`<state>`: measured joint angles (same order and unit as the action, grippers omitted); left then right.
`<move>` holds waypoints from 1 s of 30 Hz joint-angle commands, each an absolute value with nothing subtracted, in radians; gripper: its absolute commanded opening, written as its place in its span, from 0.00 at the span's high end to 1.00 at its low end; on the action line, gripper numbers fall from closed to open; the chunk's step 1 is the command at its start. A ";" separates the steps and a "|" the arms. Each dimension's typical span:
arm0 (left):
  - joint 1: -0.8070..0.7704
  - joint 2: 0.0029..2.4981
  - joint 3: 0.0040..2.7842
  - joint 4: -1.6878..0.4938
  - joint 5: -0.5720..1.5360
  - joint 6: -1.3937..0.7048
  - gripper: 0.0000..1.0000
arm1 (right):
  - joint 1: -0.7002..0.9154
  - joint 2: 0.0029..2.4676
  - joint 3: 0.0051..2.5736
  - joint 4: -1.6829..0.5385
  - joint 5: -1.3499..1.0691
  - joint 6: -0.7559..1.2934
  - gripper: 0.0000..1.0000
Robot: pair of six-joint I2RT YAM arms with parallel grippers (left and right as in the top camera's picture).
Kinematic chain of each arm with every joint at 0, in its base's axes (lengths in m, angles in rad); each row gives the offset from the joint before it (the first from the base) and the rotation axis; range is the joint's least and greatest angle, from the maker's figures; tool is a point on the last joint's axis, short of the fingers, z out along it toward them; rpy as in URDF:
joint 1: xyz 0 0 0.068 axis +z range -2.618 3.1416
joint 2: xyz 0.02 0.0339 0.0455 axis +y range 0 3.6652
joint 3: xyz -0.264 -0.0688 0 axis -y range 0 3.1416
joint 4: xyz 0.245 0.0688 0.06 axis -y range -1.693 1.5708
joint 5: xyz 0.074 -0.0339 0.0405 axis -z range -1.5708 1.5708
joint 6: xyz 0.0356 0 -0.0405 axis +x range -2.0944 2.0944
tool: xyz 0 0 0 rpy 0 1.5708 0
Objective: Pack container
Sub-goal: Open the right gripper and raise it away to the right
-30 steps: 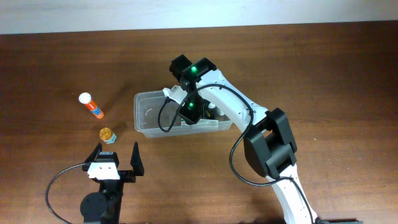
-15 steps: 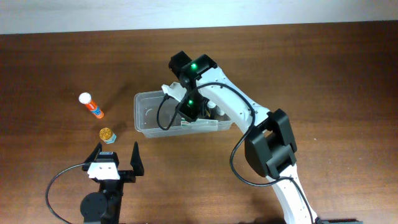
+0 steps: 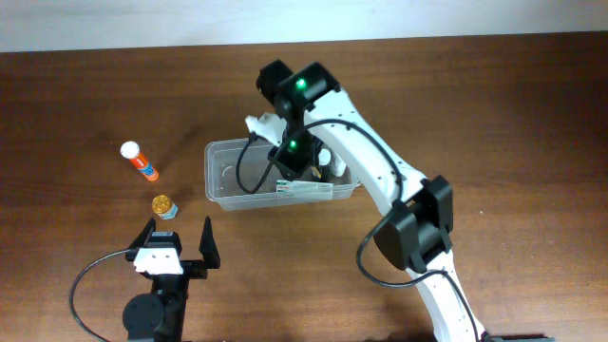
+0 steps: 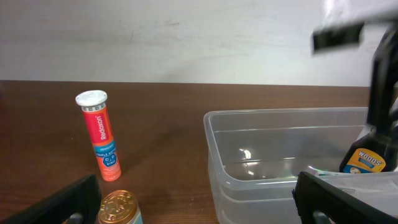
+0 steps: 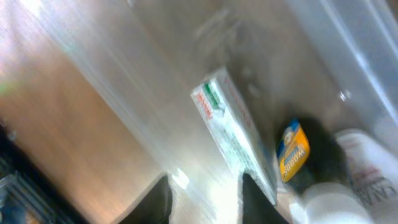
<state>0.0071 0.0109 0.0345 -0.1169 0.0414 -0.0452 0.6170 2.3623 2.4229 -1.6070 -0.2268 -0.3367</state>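
Observation:
The clear container (image 3: 226, 178) stands mid-table. It holds a white box (image 3: 306, 187), a dark bottle with a yellow label and a white bottle (image 3: 324, 156) at its right end. My right gripper (image 3: 289, 152) hangs open and empty above that end. In the right wrist view its fingers (image 5: 205, 200) are apart over the tub floor, with the box (image 5: 233, 134), the dark bottle (image 5: 295, 153) and the white bottle (image 5: 348, 190) beside them. My left gripper (image 3: 178, 249) is open and empty near the front edge. In the left wrist view its fingers (image 4: 199, 210) frame a small jar and the container's left end.
An orange tube with a white cap (image 3: 140, 161) stands left of the container; it also shows in the left wrist view (image 4: 99, 135). A small jar with a gold lid (image 3: 163, 205) stands just ahead of my left gripper, seen low in the left wrist view (image 4: 118, 208).
My right gripper has risen and shifted slightly toward the far side of the container. The white box lies in the tub. The left arm has not moved.

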 commanded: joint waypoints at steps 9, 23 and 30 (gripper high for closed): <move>0.012 0.005 0.027 -0.117 0.038 -0.033 0.00 | 0.528 2.293 2.877 -1.699 -0.045 -0.087 0.19; 0.012 0.005 0.027 -0.117 0.004 -0.028 0.01 | -0.011 2.263 2.894 -1.699 0.036 0.132 0.02; 0.012 0.005 0.027 -0.117 -0.053 0.049 0.01 | -0.165 2.263 2.894 -1.699 0.035 0.133 0.02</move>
<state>0.0074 0.0109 0.0345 -0.1169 -0.0204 -0.0360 -0.1169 2.2879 2.8773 -1.6928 0.0227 0.1184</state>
